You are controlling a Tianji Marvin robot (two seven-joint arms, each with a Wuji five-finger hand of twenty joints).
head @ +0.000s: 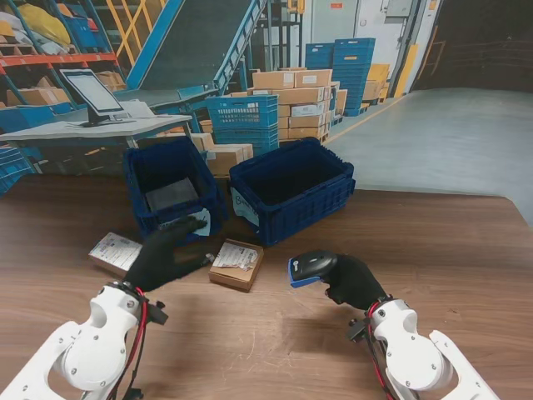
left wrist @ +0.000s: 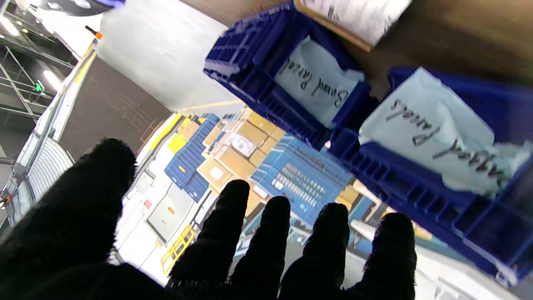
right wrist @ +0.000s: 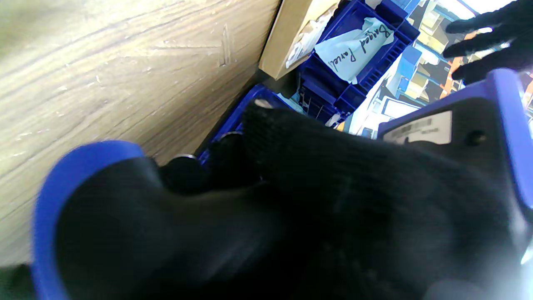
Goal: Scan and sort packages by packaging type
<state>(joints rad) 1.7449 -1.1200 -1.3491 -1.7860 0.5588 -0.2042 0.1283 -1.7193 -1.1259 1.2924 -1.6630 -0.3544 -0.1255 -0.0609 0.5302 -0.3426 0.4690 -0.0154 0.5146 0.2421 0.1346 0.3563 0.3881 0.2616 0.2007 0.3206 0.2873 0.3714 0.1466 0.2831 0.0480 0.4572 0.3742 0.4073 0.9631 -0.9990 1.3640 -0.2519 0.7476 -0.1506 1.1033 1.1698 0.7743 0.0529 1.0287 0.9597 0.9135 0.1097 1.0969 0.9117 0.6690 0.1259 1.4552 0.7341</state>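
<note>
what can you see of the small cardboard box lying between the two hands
The small cardboard box is a flat, brown, roughly square carton lying flat on the wooden table, turned at a slight angle. A white printed label covers much of its top; the print is too small to read. It looks closed and undamaged. It sits just in front of the two blue bins, right of the left hand, whose fingers are well above the table and do not touch it.

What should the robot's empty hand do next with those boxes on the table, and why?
Probably lower the left hand onto the small cardboard box and grip it. That hand is open, holds nothing and hovers well above the table, while the right hand already holds the barcode scanner, aimed toward it. Both blue bins wait behind.
</note>
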